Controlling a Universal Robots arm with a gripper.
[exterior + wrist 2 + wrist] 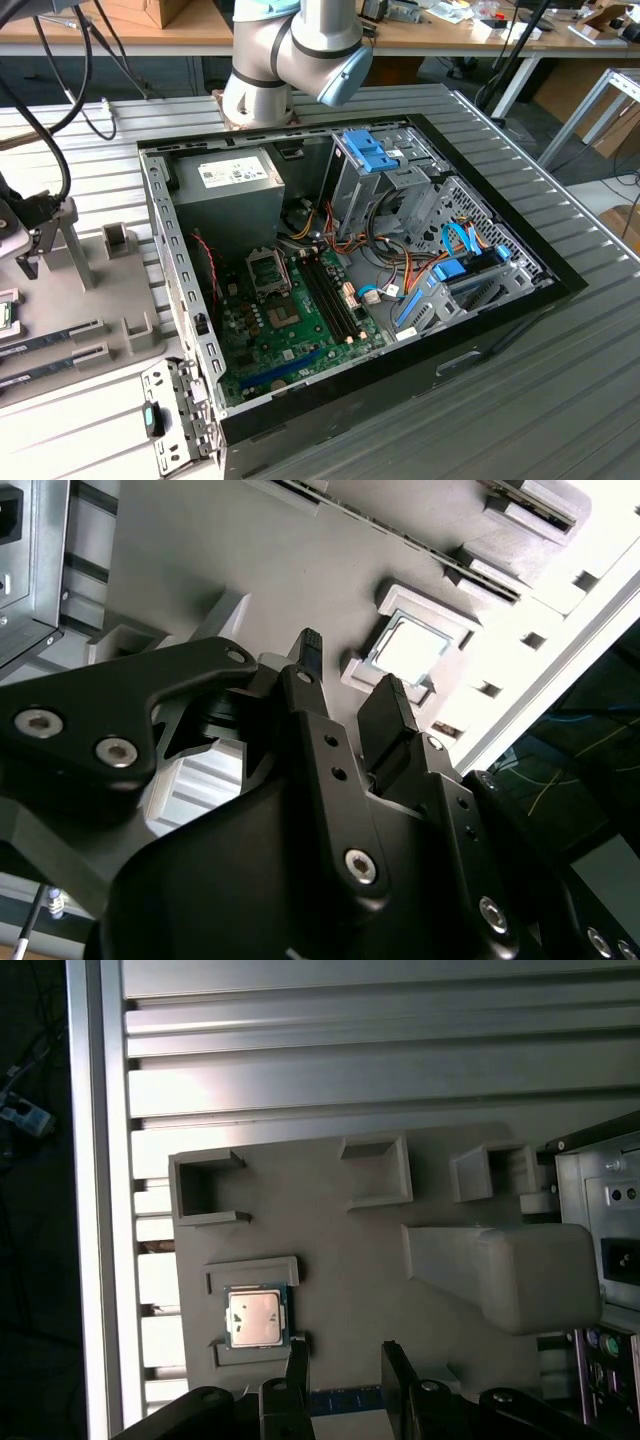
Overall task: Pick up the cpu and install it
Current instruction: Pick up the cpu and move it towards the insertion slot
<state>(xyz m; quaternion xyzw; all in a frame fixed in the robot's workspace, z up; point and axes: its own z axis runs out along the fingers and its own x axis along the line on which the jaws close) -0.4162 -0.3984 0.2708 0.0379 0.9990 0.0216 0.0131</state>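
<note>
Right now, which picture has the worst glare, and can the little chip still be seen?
Second wrist view: strong glare bleaches the chip and the tray beyond it. First wrist view: the chip is evenly lit, with bright streaks on the ribbed table. Exterior view: soft even light, mild shadow inside the computer case.

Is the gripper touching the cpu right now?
Apart. In the second wrist view the cpu sits flat in its grey holder, beyond the open gripper rather than between its fingertips, with holder surface showing between them.
</note>
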